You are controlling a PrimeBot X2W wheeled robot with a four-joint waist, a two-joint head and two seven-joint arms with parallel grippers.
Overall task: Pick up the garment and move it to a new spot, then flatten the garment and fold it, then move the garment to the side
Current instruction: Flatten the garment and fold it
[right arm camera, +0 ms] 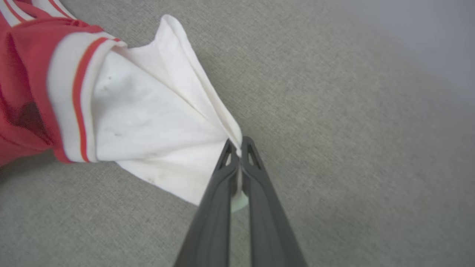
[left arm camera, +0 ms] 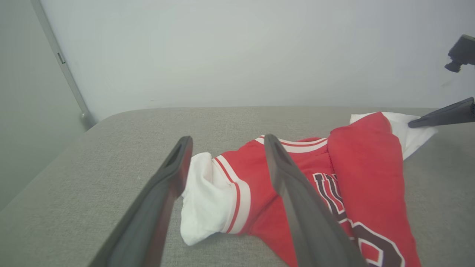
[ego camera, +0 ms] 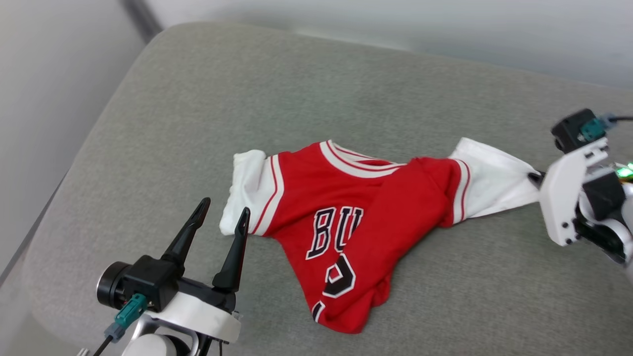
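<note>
The right gripper (right arm camera: 239, 145) has its fingertips closed on a pinch of white sleeve edge. The garment (right arm camera: 148, 122) fans out from the tips to the gripper's left, its striped trim and red body farther off. The grey cushion (right arm camera: 352, 155) lies beneath.

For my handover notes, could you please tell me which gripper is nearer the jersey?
Right. The right gripper is shut on the white sleeve edge of the jersey; the left gripper stands open close by the other sleeve, gripping nothing.

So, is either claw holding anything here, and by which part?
The right claw pinches the red basketball jersey by the tip of its white sleeve; the left claw is open, empty.
</note>
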